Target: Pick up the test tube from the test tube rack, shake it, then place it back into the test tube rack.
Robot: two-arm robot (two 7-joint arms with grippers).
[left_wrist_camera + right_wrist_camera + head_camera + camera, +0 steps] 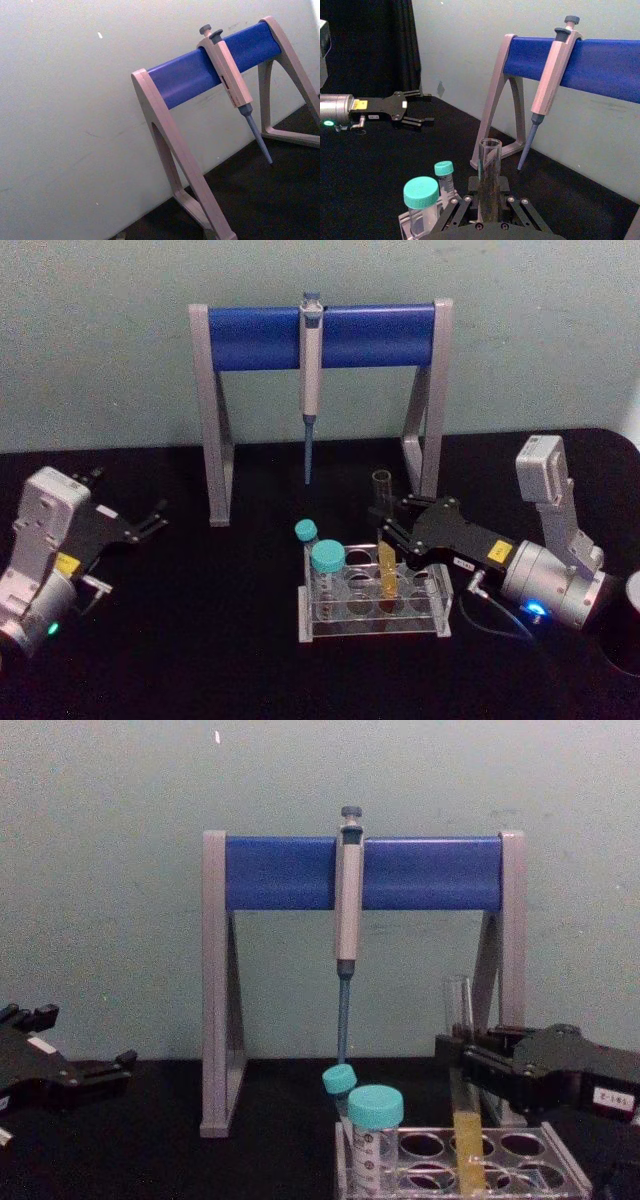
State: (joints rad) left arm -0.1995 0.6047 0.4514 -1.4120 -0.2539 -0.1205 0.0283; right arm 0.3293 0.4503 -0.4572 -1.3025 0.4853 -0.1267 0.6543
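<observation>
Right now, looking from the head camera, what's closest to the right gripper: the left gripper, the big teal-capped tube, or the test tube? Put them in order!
1. Test tube, at the right gripper.
2. Big teal-capped tube, rack's left end.
3. Left gripper, far left.

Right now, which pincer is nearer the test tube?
Right. The right pincer is at the test tube, just above the test tube rack; the left pincer sits open far off at the table's left side.
</observation>
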